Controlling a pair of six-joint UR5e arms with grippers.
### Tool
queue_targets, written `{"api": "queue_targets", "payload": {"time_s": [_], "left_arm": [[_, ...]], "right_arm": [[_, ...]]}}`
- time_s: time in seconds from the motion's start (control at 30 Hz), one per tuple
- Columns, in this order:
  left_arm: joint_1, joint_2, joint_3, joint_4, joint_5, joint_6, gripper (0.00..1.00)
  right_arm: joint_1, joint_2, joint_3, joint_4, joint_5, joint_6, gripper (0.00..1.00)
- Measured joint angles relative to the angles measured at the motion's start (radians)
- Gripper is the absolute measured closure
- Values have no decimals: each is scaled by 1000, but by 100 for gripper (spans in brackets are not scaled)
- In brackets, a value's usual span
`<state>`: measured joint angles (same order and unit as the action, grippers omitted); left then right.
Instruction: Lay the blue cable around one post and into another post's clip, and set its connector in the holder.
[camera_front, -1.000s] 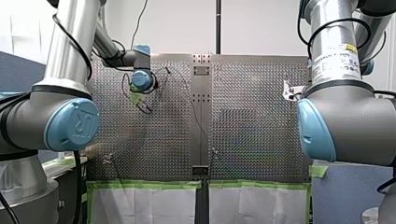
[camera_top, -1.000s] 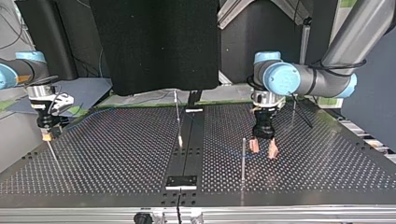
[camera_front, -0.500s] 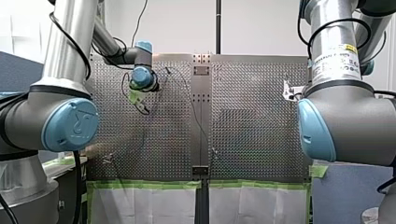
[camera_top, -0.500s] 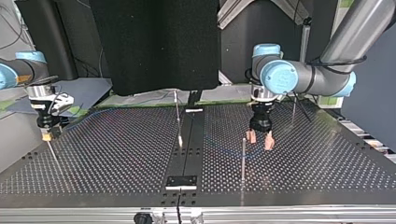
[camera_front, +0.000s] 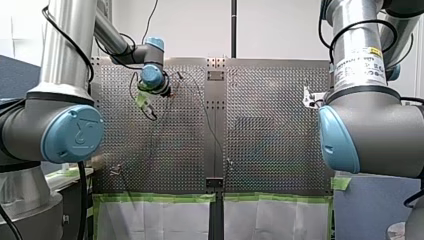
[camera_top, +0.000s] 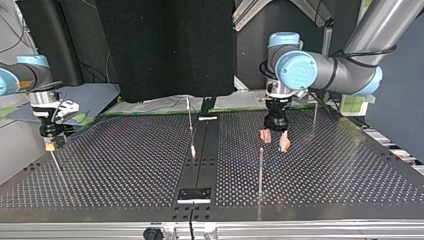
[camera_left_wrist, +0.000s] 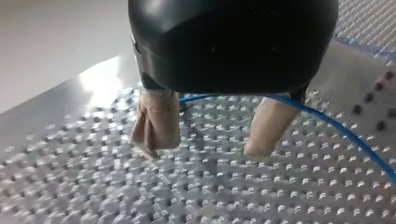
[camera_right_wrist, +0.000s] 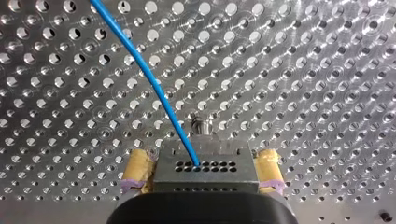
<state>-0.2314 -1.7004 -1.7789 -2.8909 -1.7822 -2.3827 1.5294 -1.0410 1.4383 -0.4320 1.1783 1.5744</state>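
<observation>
Only illegible print, white label (camera_front: 361, 64) on arm (camera_front: 372, 125) of my right gripper (camera_right_wrist: 203, 169).

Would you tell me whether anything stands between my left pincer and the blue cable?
Nothing visible does. In the left wrist view my left pincer hangs open over the table, and the blue cable runs close by it, unobstructed.

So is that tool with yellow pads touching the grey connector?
Touching. Right wrist view: my right tool clamps the connector, pads against both sides.
</observation>
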Motion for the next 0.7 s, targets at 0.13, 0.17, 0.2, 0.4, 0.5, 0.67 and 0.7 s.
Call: {"api": "queue_targets", "payload": {"time_s": [0.13, 0.17, 0.2, 0.4, 0.5, 0.67, 0.7], "left_arm": [[-10, 3, -7, 15, 16, -15, 0], [-11, 3, -7, 20, 17, -21, 0], [-12, 5, -7, 28, 17, -30, 0], [-10, 9, -8, 62, -3, -81, 0], [-7, 9, -8, 84, -12, -108, 0], [-2, 9, -8, 115, -29, -151, 0], [-1, 9, -8, 117, -31, -162, 0]], "right_arm": [[0, 0, 0, 0, 0, 0, 8], [0, 0, 0, 1, 0, 0, 8], [0, 0, 0, 1, 0, 0, 8], [0, 0, 0, 1, 0, 0, 8], [1, 0, 0, 1, 0, -1, 8], [1, 0, 0, 1, 0, -2, 8], [1, 0, 0, 1, 0, -2, 8]]}}
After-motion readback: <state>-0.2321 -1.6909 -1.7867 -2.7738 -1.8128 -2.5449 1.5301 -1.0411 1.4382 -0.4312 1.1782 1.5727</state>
